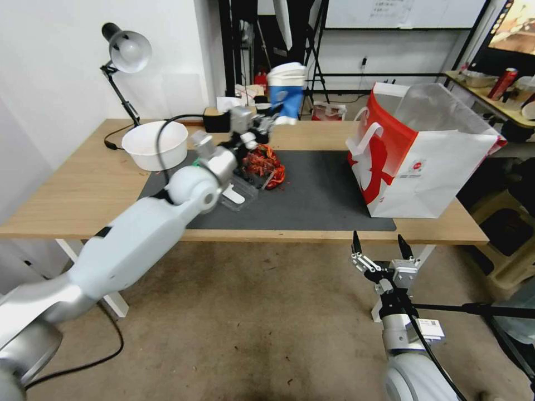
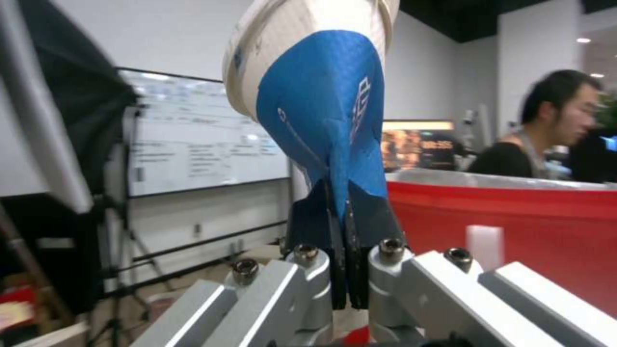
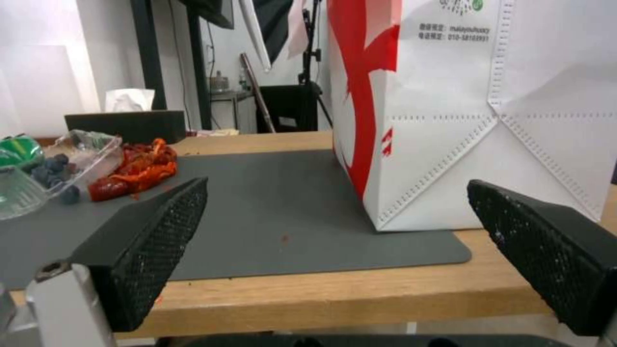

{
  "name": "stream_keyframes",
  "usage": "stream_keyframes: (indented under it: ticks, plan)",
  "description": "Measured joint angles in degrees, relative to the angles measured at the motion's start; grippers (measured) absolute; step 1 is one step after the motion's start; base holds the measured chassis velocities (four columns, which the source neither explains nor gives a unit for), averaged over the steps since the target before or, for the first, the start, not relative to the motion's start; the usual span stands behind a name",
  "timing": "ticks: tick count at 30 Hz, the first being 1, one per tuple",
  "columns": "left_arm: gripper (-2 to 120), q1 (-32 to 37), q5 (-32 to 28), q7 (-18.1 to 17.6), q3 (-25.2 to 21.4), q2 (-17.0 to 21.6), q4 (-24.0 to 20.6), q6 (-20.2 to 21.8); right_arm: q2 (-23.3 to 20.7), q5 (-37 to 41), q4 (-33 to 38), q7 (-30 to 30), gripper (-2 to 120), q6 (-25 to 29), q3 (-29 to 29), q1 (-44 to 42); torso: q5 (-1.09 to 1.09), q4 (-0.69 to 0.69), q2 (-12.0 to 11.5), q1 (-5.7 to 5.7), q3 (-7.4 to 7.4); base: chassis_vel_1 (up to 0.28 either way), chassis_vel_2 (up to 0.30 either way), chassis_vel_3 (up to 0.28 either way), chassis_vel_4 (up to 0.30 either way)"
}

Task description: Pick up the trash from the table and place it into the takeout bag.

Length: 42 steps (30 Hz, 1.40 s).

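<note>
Left gripper (image 2: pixel 347 284) pinches my blue paper cup (image 1: pixel 287 92) by its crushed base — held high to clear the takeout bag (image 1: pixel 415 161) rim.

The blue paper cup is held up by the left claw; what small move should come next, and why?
Probably carry it sideways toward the takeout bag. The left claw pinches the blue paper cup shut above the table, well short of the bag's open top, so releasing now would likely drop it outside. The right claw hangs open a little above table height.

Takeout bag (image 3: pixel 546 120), white front panel: small printed line "010-58103931" beneath a web address too fine to read; other print illegible.
</note>
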Motion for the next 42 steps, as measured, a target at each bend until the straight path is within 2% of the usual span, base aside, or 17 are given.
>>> stream_keyframes:
  ticks: [3, 4, 6, 7, 11, 16, 19, 23, 27, 29, 32, 33, 35, 37, 39, 42]
  plan:
    - [0, -4.51, -0.63, -0.09, 3.83, -4.22, 2.61, -0.16, 0.5, -0.22, -0.11, 0.02, 100, 0.07, 0.12, -0.02, 0.01, -0.01, 0.0, 0.0, 0.0, 0.0, 0.0, 0.0, 0.0]
    - [0, -4.51, -0.63, -0.09, 3.83, -4.22, 2.61, -0.16, 0.5, -0.22, -0.11, 0.02, 100, 0.07, 0.12, -0.02, 0.01, -0.01, 0.0, 0.0, 0.0, 0.0, 0.0, 0.0, 0.0]
    - [0, -7.64, -1.12, -0.14, 6.28, -7.67, 4.97, -0.25, 1.06, -0.48, -0.14, 0.06, 100, 0.11, 0.3, -0.02, 0.01, -0.01, 0.0, 0.0, 0.0, 0.0, 0.0, 0.0, 0.0]
    - [0, -7.64, -1.12, -0.14, 6.28, -7.67, 4.97, -0.25, 1.06, -0.48, -0.14, 0.06, 100, 0.11, 0.3, -0.02, 0.01, -0.01, 0.0, 0.0, 0.0, 0.0, 0.0, 0.0, 0.0]
    - [0, -12.36, -2.04, -0.17, 10.07, -12.79, 9.38, -0.55, 1.54, -0.66, -0.18, 0.11, 100, 0.16, 0.43, 0.04, 0.01, 0.0, 0.01, 0.0, 0.0, 0.0, 0.0, 0.0, 0.0]
    - [0, -14.76, -2.35, -0.13, 12.08, -15.72, 12.38, -0.81, 1.69, -0.66, -0.21, 0.12, 100, 0.19, 0.55, 0.12, 0.0, 0.0, 0.01, 0.0, 0.0, 0.0, 0.0, 0.0, 0.0]
    - [0, -16.95, -2.42, 0.21, 14.25, -19.36, 15.97, -1.19, 1.96, -0.66, -0.25, 0.13, 100, 0.38, 0.73, 0.11, 0.0, 0.0, 0.01, 0.0, -0.01, 0.0, 0.0, 0.0, 0.0]
    - [0, -18.04, -2.4, 0.47, 15.72, -22.23, 18.41, -1.43, 2.18, -0.66, -0.43, 0.14, 100, 0.59, 0.76, 0.1, 0.0, 0.0, 0.01, 0.0, -0.01, 0.0, 0.0, 0.0, 0.0]
    - [0, -18.64, -2.27, 0.67, 16.6, -24.25, 20.48, -1.67, 2.38, -0.66, -0.57, 0.14, 100, 0.79, 0.78, 0.09, 0.0, -0.01, 0.01, 0.0, -0.01, 0.0, 0.0, 0.0, 0.0]
    - [0, -19.22, -1.39, 0.81, 17.05, -27.57, 24.19, -2.21, 2.71, -0.68, -0.62, 0.14, 100, 0.93, 0.75, 0.11, 0.0, -0.02, 0.01, 0.0, -0.01, 0.0, 0.0, 0.0, 0.0]
    - [0, -19.41, -1.0, 0.8, 17.05, -29.1, 25.97, -2.34, 2.84, -0.71, -0.63, 0.14, 100, 1.07, 0.73, 0.1, 0.0, -0.01, 0.01, 0.0, -0.01, 0.0, 0.0, 0.0, 0.0]
    - [6, -19.53, -0.62, 0.8, 17.06, -30.08, 27.07, -2.43, 2.93, -0.73, -0.67, 0.13, 100, 1.18, 0.72, 0.06, 0.0, 0.0, 0.01, 0.0, -0.01, 0.0, 0.0, 0.0, 0.0]
    - [7, -19.56, -0.54, 0.8, 17.06, -30.26, 27.27, -2.44, 2.93, -0.74, -0.67, 0.13, 100, 1.19, 0.72, 0.06, 0.0, 0.0, 0.01, 0.0, -0.01, 0.0, 0.0, 0.0, 0.0]
    - [20, -19.68, -0.3, 0.74, 17.06, -31.06, 28.16, -2.51, 2.95, -0.73, -0.69, 0.13, 100, 1.3, 0.74, 0.03, 0.0, 0.0, 0.01, -0.01, -0.01, 0.0, 0.0, 0.0, 0.0]
    - [24, -19.79, -0.25, 0.64, 17.0, -31.41, 28.65, -2.51, 2.95, -0.74, -0.71, 0.12, 100, 1.33, 0.75, 0.03, 0.0, 0.0, 0.01, 0.0, -0.01, 0.0, 0.0, 0.0, 0.0]
    - [39, -19.85, -0.15, 0.37, 16.67, -31.43, 28.91, -2.44, 3.07, -0.74, -0.72, 0.09, 100, 1.36, 0.73, 0.09, -0.01, 0.01, 0.01, -0.01, -0.01, 0.0, 0.0, 0.0, 0.0]
